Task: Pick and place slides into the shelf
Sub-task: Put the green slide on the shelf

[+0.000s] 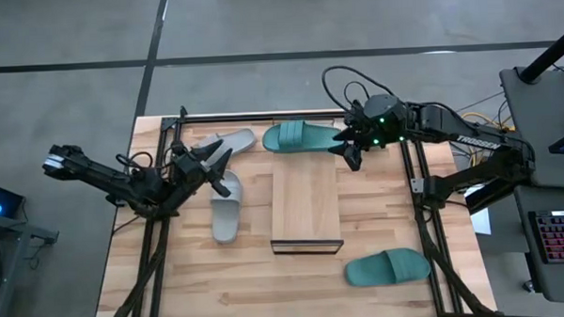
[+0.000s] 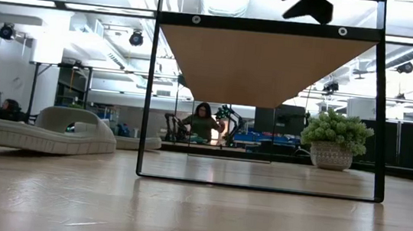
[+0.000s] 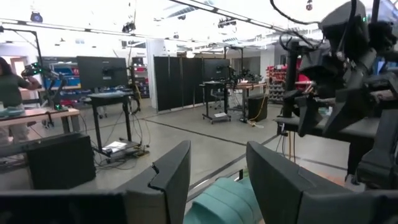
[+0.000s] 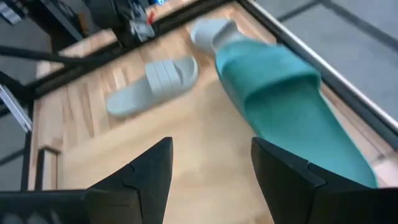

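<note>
**One on the shelf: three slides to go**

We start with the shelf [image 1: 305, 203], the long light-wood plank rack with its dark metal edge, sitting dead centre on the wooden tabletop [image 1: 192, 284]. Its top holds one slide, so by our reckoning one part of the job is done.

On and round it lie the slides, three of the four on the table. At twelve o'clock on the shelf lies a dark teal-green rubbery sandal [image 1: 303, 135], right at the shelf's far end. At five o'clock, near the table's front right, lies its teal partner [image 1: 387, 267]. At nine o'clock a light grey sandal [image 1: 226, 208] lies lengthwise just beside the shelf, and at eleven o'clock the second light grey one [image 1: 227, 142] lies angled near the back edge.

Now the arms. The right gripper [image 1: 349, 149] hovers at one o'clock from the shelf, right by the far teal sandal's end. Its wrist view shows the fingers spread wide with bare wood between them and the teal sandal [image 4: 292, 106] just ahead. Empty, we say.

The left gripper [image 1: 218, 167] sits at ten o'clock, between the two grey sandals. Its wrist view shows the fingers partly apart and nothing gripped.

We judge the first slide has been placed; three slides remain to be placed.
</note>
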